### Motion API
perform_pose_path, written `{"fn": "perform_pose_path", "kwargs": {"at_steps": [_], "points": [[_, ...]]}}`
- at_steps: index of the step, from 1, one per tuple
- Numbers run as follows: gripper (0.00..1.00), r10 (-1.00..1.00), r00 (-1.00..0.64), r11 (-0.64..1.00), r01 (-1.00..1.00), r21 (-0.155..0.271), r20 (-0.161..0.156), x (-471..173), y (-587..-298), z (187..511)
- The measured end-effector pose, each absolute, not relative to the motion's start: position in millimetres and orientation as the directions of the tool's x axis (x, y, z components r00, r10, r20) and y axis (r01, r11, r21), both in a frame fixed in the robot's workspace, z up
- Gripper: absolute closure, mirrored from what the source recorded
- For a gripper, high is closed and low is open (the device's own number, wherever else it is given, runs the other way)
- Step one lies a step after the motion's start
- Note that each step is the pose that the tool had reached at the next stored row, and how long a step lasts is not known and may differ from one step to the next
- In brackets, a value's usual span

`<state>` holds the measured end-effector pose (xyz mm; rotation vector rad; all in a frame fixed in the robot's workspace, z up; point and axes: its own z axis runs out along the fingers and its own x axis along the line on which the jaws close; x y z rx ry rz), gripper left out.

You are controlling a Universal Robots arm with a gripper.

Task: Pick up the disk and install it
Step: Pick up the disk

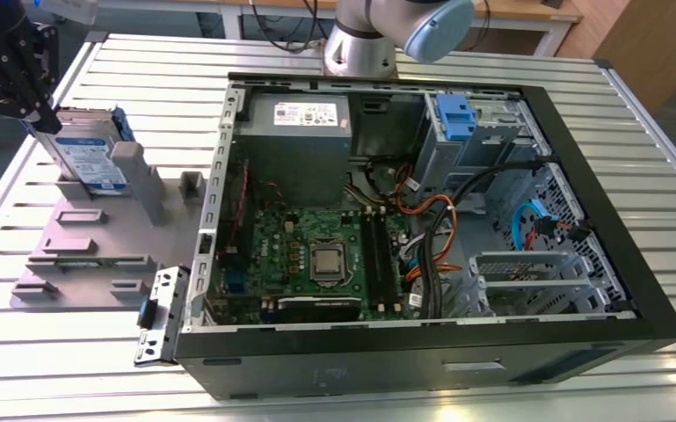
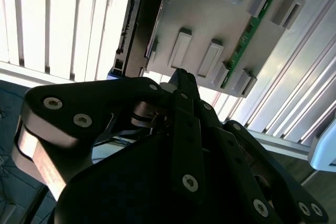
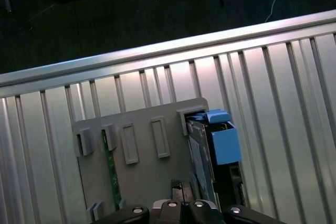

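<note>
Found disk standing on edge in grey holder on slatted metal table, at exterior view's left of open computer case. Noted gripper close by disk's upper edge, jaws drawn together in second wrist view, clasping nothing. Could not tell contact with disk.

No print legible: white-and-blue label on disk beside the claw, white sticker on power-supply box well away.
</note>
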<state>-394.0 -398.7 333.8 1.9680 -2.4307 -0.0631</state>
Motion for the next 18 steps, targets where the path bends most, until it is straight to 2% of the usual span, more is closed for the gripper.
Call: {"fn": "perform_pose_path", "kwargs": {"at_steps": [18], "points": [[0.89, -0.986, -0.168, 0.168, -0.985, 0.040, -0.015, -394.0, -398.7, 333.8]]}}
